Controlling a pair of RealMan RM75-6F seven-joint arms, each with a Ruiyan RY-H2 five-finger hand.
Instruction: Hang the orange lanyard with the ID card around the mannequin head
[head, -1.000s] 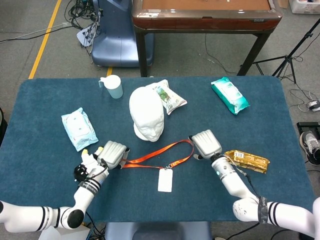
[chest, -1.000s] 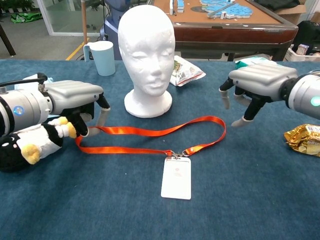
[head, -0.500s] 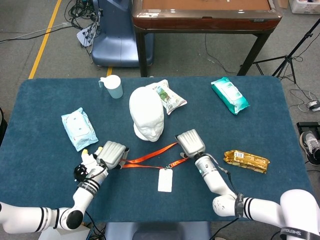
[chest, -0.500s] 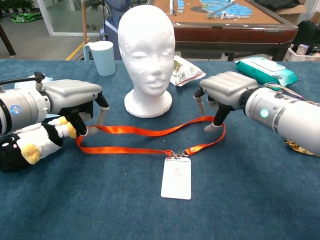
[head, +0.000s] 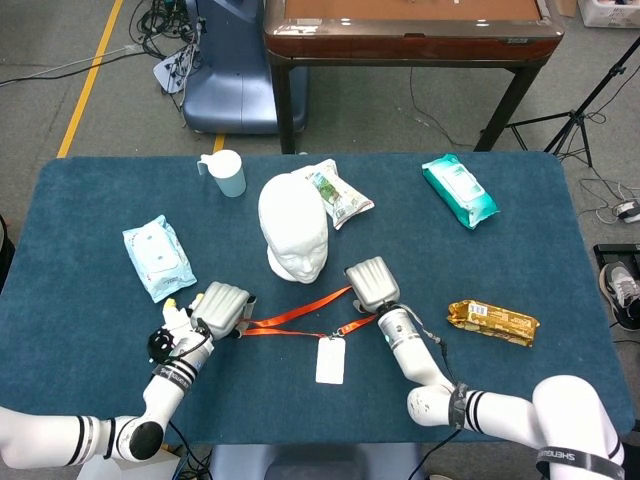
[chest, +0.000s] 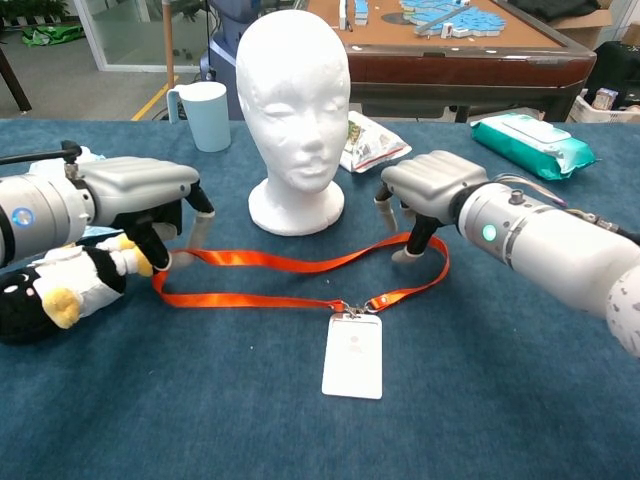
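The white mannequin head (head: 295, 235) (chest: 295, 110) stands upright at mid-table, facing me. In front of it lies the orange lanyard (head: 300, 312) (chest: 300, 265), a flat loop with the white ID card (head: 330, 360) (chest: 352, 357) clipped at its near side. My left hand (head: 225, 308) (chest: 150, 195) is at the loop's left end and pinches the strap between thumb and a finger. My right hand (head: 372, 284) (chest: 430, 185) hovers over the loop's right end. Its fingers (chest: 408, 245) point down, apart, astride the strap and touching it without closing on it.
A pale blue cup (head: 227, 172) and a snack bag (head: 340, 195) sit behind the head. Wipe packs lie at the left (head: 158, 256) and back right (head: 459, 190), and a gold wrapper (head: 493, 320) at the right. A plush penguin (chest: 55, 285) lies under my left forearm.
My right hand swept left from beside the gold wrapper to the lanyard's right end and lowered its fingers onto the strap. The left hand stayed at the left end.
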